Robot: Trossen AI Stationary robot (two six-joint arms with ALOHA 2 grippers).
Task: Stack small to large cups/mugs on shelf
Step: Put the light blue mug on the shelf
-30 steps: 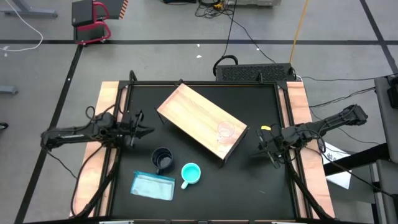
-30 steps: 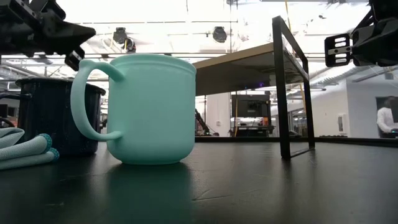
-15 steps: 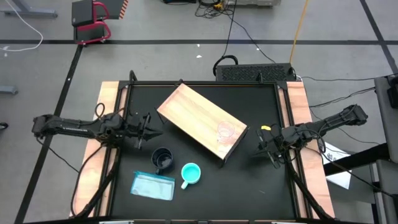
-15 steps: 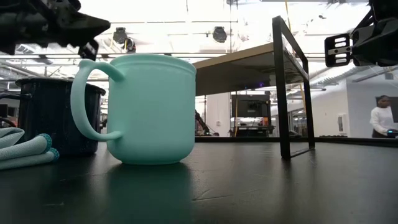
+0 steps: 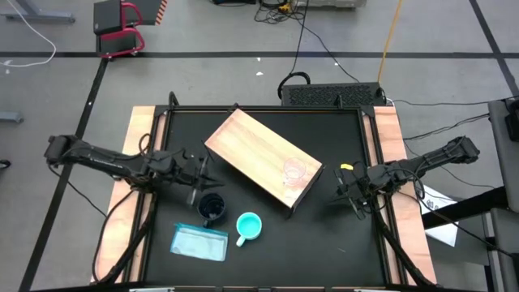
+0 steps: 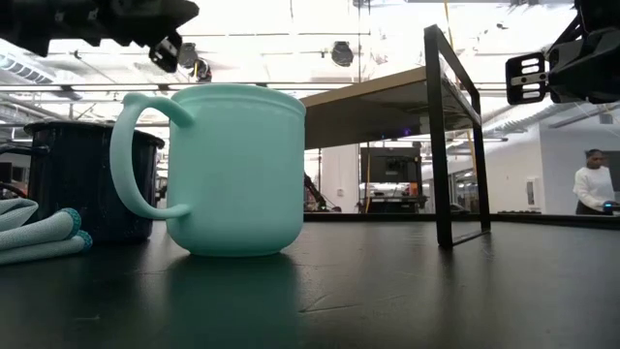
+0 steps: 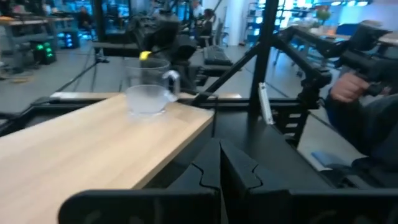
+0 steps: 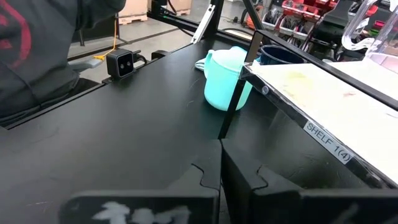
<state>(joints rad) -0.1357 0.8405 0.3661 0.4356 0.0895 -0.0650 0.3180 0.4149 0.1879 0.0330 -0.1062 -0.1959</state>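
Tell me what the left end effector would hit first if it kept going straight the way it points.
Probably the long light-wood shelf: the shut left end effector points along its top toward the small clear cup. Its height is unclear; it might skim over the wood and meet the cup.

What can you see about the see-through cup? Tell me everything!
The clear cup looks like frosty, see-through plastic or glass, with a small curved handle on one side. It stands upright with its open mouth up, and looks empty. It sits on the pale wooden shelf, near the shelf's end closest to the right arm. Only the shelf top touches it. It is alone up there; neither gripper is on it. In the left wrist view it shows as a cloudy cup at the board's far end.
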